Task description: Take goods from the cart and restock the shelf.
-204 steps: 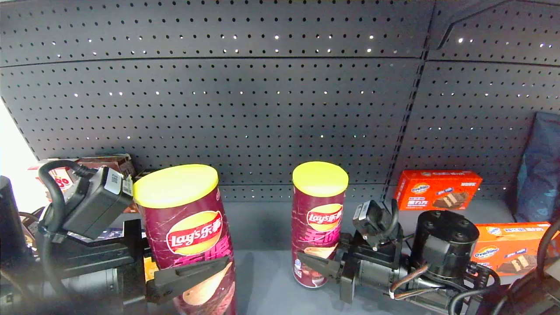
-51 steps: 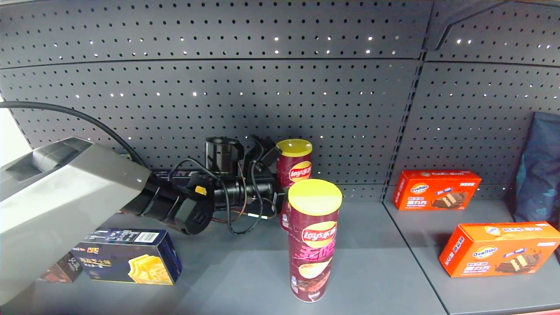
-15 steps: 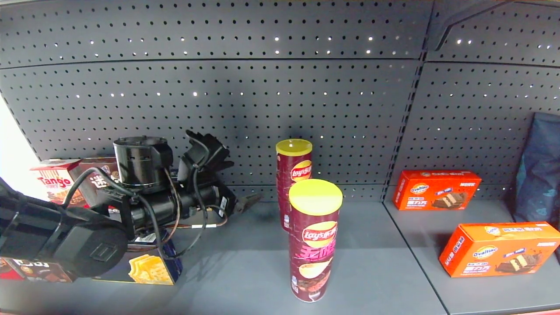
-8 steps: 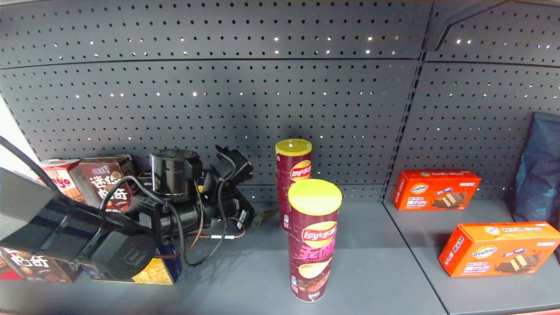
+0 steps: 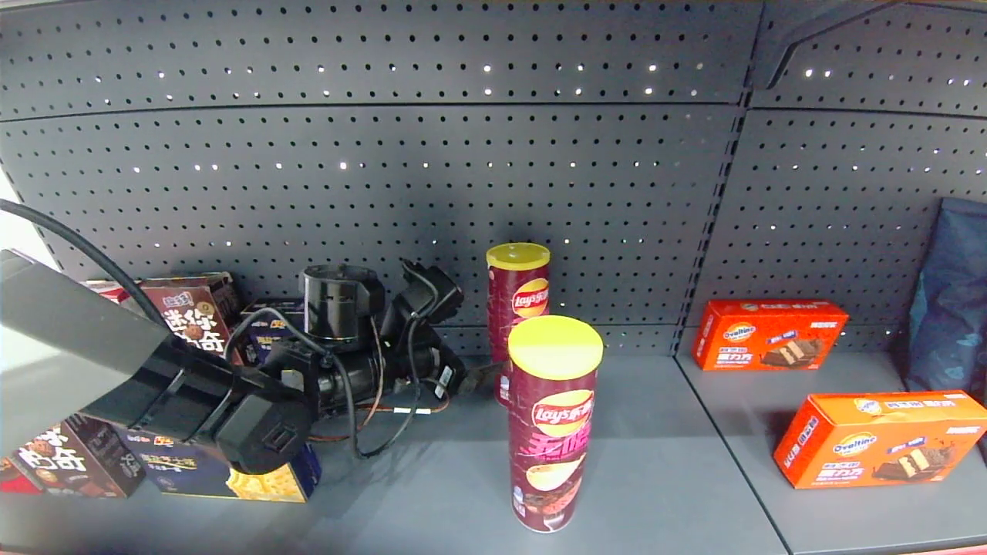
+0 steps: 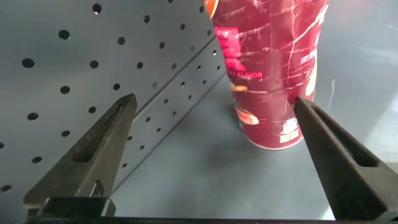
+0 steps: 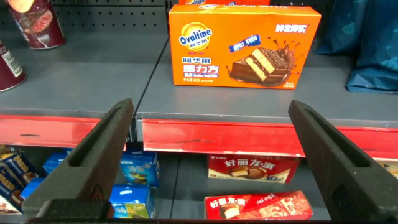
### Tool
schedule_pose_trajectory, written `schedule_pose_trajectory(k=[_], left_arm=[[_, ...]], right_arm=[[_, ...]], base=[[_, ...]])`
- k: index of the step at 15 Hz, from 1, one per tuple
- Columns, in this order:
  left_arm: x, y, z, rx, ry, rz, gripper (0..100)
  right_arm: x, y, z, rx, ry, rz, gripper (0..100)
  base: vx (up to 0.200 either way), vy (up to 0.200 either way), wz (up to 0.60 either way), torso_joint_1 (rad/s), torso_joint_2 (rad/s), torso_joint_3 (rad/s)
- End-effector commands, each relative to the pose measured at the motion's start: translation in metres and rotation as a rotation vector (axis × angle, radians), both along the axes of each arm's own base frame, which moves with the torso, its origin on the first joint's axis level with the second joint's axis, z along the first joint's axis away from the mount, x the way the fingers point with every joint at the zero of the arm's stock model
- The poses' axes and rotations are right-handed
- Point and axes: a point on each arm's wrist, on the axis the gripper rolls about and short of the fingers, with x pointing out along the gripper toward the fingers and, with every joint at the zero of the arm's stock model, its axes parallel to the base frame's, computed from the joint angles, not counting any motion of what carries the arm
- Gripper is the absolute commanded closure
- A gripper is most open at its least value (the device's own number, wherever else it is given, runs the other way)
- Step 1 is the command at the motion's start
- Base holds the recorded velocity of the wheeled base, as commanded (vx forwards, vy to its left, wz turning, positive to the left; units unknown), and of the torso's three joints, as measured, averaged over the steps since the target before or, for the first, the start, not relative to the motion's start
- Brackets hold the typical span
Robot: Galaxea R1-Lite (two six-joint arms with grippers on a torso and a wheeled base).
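While the left tool [image 6: 212, 104] spreads wide at the rear can [image 6: 273, 62], the front can [image 5: 554, 424] stands close. The right tool [image 7: 208, 109] gapes.

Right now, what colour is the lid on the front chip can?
Yellow; the lid shows best in the head view.

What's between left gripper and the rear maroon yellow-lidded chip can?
Nothing. Left wrist view shows bare grey shelf between left gripper and rear maroon can.
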Motion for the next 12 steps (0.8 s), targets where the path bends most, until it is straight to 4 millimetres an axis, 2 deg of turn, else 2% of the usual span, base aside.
schedule_pose_trajectory(k=[1, 12], left_arm=[[0.0026, -0.0002, -0.0038, 0.005, 0.007, 0.004, 0], [0.0088, 0.0086, -0.0040, 0.009, -0.001, 0.044, 0]], right_arm=[[0.0000, 0.0000, 0.0000, 0.000, 0.000, 0.000, 0], [0.0000, 0.0000, 0.0000, 0.000, 0.000, 0.000, 0]], base=[[0.000, 0.000, 0.00, 0.000, 0.00, 0.000], [0.000, 0.000, 0.00, 0.000, 0.00, 0.000]])
